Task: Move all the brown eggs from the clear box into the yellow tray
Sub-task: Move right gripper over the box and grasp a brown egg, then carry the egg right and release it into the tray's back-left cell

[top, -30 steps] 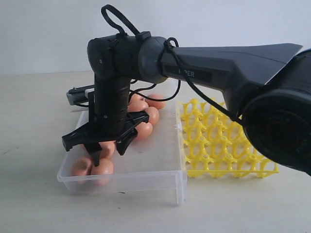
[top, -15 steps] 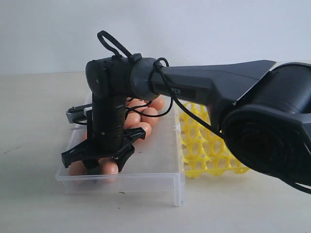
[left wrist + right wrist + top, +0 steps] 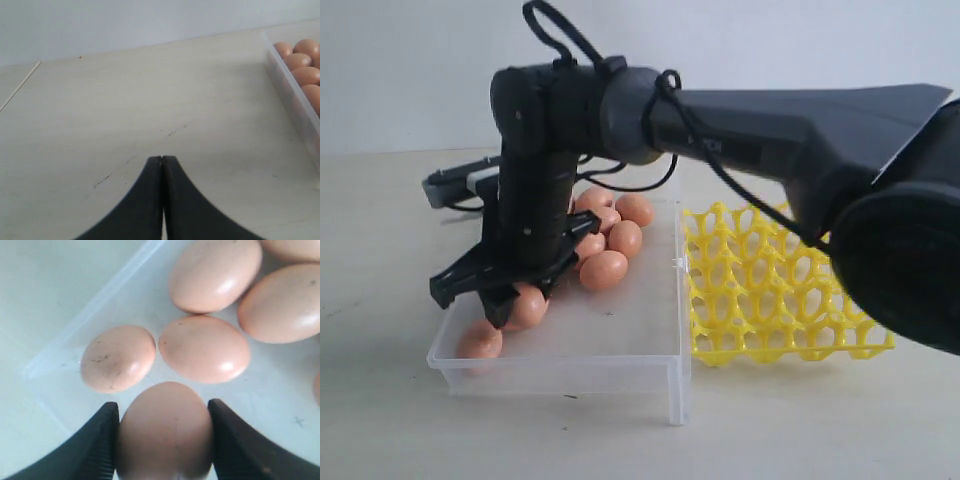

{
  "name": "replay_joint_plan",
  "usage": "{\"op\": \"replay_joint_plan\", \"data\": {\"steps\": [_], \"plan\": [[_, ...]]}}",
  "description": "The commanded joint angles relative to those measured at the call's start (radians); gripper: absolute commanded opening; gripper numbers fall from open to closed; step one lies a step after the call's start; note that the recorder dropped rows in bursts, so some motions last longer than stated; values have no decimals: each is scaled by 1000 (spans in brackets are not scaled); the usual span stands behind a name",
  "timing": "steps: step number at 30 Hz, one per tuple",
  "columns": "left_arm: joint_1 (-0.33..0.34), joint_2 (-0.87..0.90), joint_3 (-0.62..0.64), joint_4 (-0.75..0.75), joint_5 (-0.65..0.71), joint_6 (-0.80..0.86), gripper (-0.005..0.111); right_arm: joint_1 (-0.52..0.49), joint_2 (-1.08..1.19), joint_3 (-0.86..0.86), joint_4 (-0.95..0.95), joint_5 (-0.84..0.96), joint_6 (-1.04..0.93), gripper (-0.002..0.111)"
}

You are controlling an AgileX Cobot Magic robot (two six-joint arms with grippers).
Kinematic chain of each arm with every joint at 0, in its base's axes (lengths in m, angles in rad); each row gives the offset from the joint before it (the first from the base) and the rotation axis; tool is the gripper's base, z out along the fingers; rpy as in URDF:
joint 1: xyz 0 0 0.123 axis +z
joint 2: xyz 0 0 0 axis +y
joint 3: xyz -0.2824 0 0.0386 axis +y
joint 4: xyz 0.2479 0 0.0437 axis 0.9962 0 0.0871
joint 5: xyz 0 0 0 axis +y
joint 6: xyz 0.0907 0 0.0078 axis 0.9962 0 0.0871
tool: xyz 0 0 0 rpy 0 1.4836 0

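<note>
Gripping one brown egg [image 3: 165, 432] by its flanks was the right claw [image 3: 510, 300], part-closed; the egg's long axis ran along the fingers, above the clear box [image 3: 620, 335]. Other brown eggs [image 3: 605, 270] lay inside, axes mixed. Yellow tray [image 3: 780, 290] stood just beside. Left claw [image 3: 161, 162] was closed, empty, over the desk [image 3: 100, 100].

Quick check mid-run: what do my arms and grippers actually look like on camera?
The right arm is a smooth, tapered dark grey shell with a black rounded wrist; a black cable loops over it. The right gripper is black with flat-sided jaws. The left gripper shows only black, curved, tapering jaws.
</note>
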Motion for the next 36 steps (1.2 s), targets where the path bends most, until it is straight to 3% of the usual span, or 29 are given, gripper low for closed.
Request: {"op": "replay_joint_plan", "data": {"steps": [1,6,9,16,20,28,36], "plan": [[-6,1,-4,-2,-9,-5,0,5,-120,-2,-43,22,-49,0],[-6,1,-4,-2,-9,-5,0,5,-293,139,-142,-90,-60,0],[-6,1,-4,-2,-9,-7,0,-7,-442,315,-161,-256,-60,0],[-6,1,-4,-2,-9,-5,0,-120,-796,938,-108,-981,-69,0],[-6,1,-4,-2,-9,-5,0,-230,-881,1161,-12,-1319,-142,0],[-6,1,-4,-2,-9,-7,0,-383,-763,1100,-124,-1340,-76,0],[-6,1,-4,-2,-9,-7,0,-399,-577,996,-115,-1323,-67,0]]}}
